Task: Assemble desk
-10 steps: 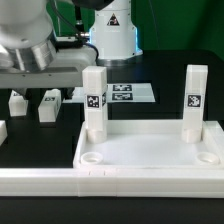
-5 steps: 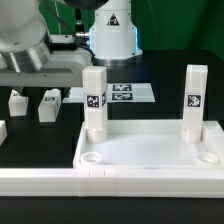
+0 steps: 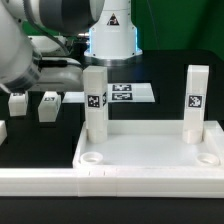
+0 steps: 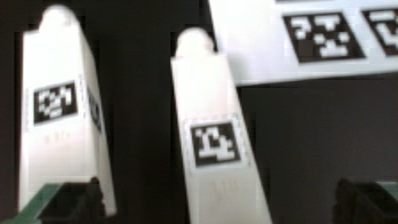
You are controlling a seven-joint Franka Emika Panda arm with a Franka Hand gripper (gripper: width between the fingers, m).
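While the arm (image 3: 30,50) hangs over the exterior view's left side, the hand (image 4: 214,200) is spread wide and pinching nothing; the wrist view shows one dark fingertip (image 4: 365,195) at each edge of the frame, well apart; in the exterior view I honestly can't make the hand out, it's lost in the blur of the arm.

Desk status: the desk top (image 3: 150,145) sits flat on the black tabletop (image 3: 40,140) toward the front; the left upright leg (image 3: 95,100) and the right upright leg (image 3: 194,100) stand in its two far corners, tags facing the camera; the left near socket (image 3: 92,157) and the right near socket (image 3: 208,156) show as plain round rings.

Off to the exterior view's left, the outer loose leg (image 3: 17,104) and the inner loose leg (image 3: 47,106) lie on the tabletop side by side, not touching; the wrist view looks down on both, tags up, with one of them showing between the fingertips; the marker board (image 3: 125,93) lies flat just behind the desk top.
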